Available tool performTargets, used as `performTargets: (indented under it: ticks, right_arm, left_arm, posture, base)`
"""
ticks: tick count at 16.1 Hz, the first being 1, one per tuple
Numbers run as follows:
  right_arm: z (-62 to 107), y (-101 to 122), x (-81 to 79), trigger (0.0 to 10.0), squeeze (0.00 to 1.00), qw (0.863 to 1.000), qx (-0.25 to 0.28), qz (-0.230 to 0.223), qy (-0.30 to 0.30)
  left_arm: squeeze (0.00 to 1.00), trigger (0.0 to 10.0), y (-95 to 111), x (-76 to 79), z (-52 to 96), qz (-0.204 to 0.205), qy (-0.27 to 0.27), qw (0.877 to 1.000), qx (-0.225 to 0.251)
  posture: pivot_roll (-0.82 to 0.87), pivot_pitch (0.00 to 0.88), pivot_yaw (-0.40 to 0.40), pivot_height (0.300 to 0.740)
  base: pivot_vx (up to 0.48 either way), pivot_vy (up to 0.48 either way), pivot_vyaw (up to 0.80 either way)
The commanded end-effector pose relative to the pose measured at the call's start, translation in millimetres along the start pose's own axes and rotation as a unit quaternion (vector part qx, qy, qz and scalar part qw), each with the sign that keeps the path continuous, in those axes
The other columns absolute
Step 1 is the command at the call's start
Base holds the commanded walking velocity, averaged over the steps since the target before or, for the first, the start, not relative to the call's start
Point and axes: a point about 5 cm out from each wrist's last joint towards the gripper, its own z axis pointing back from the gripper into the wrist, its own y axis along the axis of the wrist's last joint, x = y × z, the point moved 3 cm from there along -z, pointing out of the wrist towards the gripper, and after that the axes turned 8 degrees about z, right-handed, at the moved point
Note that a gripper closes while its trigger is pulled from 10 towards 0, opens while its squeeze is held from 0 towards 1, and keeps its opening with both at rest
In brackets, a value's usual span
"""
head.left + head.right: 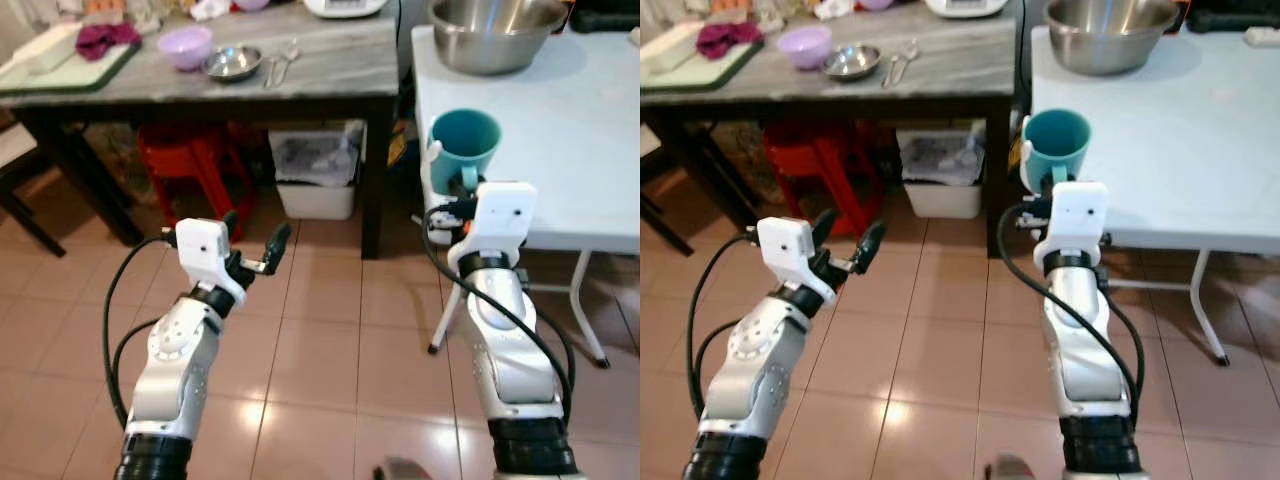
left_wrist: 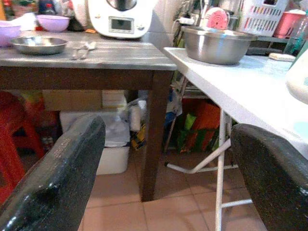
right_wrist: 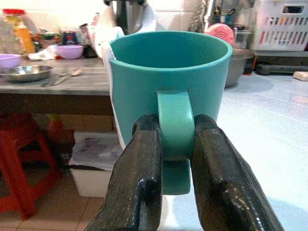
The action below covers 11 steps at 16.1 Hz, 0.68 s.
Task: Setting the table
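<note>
The right gripper is clamped on the handle of the teal mug, upright at centre right of the head views, at the near corner of the white table. In my judgement it should stay level, clear that edge, and land short of the steel mixing bowl. The left gripper hangs over floor tiles, fingers apart and empty; the dark table, upper left, carries a purple bowl.

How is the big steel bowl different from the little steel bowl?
The big bowl is deep and sits on the white table; the little bowl is shallow and sits on the grey table, beside a purple bowl. The big one is far wider. Both are shiny steel, upright, and look empty.
</note>
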Motion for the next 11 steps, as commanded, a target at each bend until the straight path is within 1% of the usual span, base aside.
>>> performTargets:
  ticks: [1, 4, 7, 11]
  right_arm:
    - [-0.7, 9, 4.2, 10.0, 0.00, 1.000, 0.019, -0.001, -0.006]
    - [-0.4, 11, 3.2, 10.0, 0.00, 1.000, 0.024, -0.003, -0.005]
    - [4.2, 9, 1.8, 10.0, 0.00, 1.000, 0.023, -0.004, -0.001]
    - [12.8, 3, -1.3, 10.0, 0.00, 1.000, 0.017, -0.007, 0.013]
  left_arm:
    - [0.00, 10.0, 1, 4.6, -1.5, 0.002, -0.011, 1.000, 0.001]
    - [0.00, 10.0, 2, 4.2, -2.4, 0.001, -0.012, 1.000, 0.002]
    - [0.00, 10.0, 2, 1.4, -0.5, -0.005, -0.010, 1.000, -0.001]
    - [0.00, 10.0, 5, -10.8, 1.7, -0.019, 0.003, 1.000, 0.000]
  posture:
    - [-0.15, 0.147, 0.080, 0.740]
    - [-0.16, 0.155, 0.086, 0.740]
    - [-0.16, 0.159, 0.090, 0.740]
    - [-0.15, 0.154, 0.091, 0.740]
  base:
    - [0.480, 0.000, 0.00]
    - [0.480, 0.000, 0.00]
    - [0.480, 0.000, 0.00]
    - [0.480, 0.000, 0.00]
